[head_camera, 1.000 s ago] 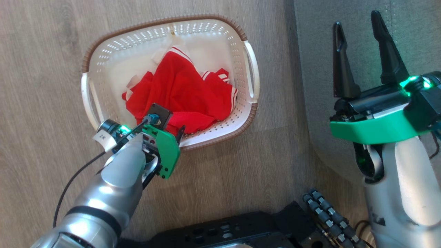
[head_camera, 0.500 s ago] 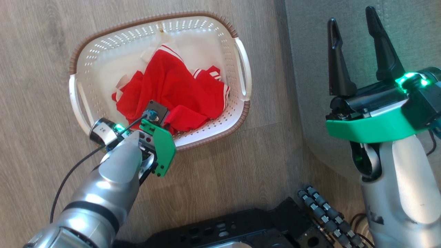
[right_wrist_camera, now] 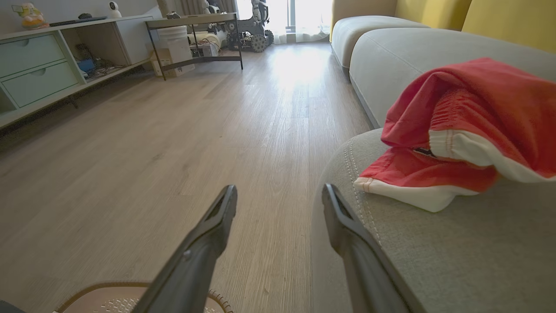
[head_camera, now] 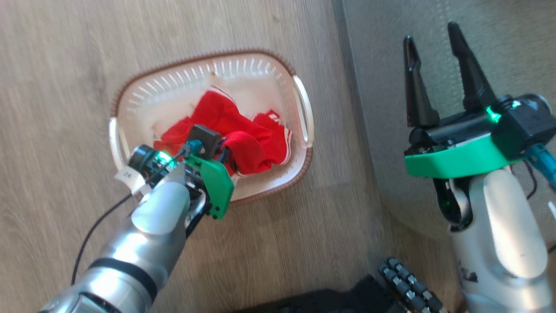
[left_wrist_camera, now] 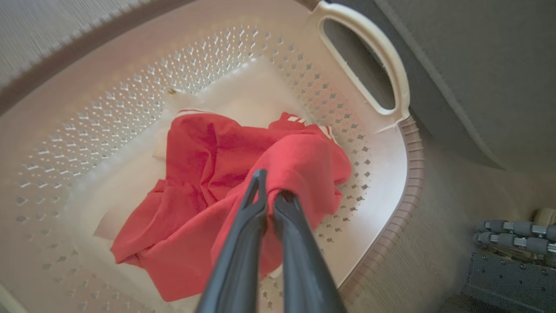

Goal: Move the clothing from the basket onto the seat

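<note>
Some red clothing [left_wrist_camera: 204, 174] sits in the basket [left_wrist_camera: 130, 87], clamped by the left end effector [left_wrist_camera: 271, 187]

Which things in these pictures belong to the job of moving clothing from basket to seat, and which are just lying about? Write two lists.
Belong to the job:
basket
seat
red garment inside the basket, pinched by the shut left gripper
second red garment lying on the seat

Just lying about:
drawer unit
metal-framed table
cardboard box
yellow cushions
</note>
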Controlling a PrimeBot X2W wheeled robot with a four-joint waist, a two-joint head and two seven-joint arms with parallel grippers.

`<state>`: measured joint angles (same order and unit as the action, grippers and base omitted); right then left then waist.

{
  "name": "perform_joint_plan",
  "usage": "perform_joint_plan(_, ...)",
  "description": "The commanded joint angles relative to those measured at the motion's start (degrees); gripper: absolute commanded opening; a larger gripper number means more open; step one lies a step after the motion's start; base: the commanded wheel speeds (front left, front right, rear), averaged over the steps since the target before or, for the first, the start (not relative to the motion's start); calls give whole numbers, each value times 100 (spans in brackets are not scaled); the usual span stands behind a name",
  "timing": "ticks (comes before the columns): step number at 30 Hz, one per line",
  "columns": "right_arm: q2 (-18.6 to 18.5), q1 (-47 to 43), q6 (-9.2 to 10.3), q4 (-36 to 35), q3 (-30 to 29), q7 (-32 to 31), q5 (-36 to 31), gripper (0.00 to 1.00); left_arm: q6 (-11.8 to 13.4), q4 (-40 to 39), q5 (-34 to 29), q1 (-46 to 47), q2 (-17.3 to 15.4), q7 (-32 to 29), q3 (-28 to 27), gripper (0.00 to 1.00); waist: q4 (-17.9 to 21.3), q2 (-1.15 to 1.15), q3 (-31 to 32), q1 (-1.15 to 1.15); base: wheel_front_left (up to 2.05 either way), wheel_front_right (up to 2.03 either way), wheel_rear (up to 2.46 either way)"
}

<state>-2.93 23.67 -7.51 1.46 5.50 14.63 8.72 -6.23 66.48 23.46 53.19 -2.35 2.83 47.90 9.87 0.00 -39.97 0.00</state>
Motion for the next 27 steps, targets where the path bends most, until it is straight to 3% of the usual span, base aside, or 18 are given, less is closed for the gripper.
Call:
perform_joint_plan(1,5,-282,2,-68,102,37,-9,100,47,-180,85,-268,-54,121,-16,0,-111,0,463,0,0,0,0)
perform_joint_plan(19,5,-1571,2,1298,67,37,-215,100,420,-1253,1245,-1257,-53,732,148,0,-641,0,3618,0,0,0,0)
perform_joint_plan(27,5,-2056,2,1510,127,37,-202,100,565,-1680,1375,-1094,-55,707,162,0,-797,0,4306,0,0,0,0)
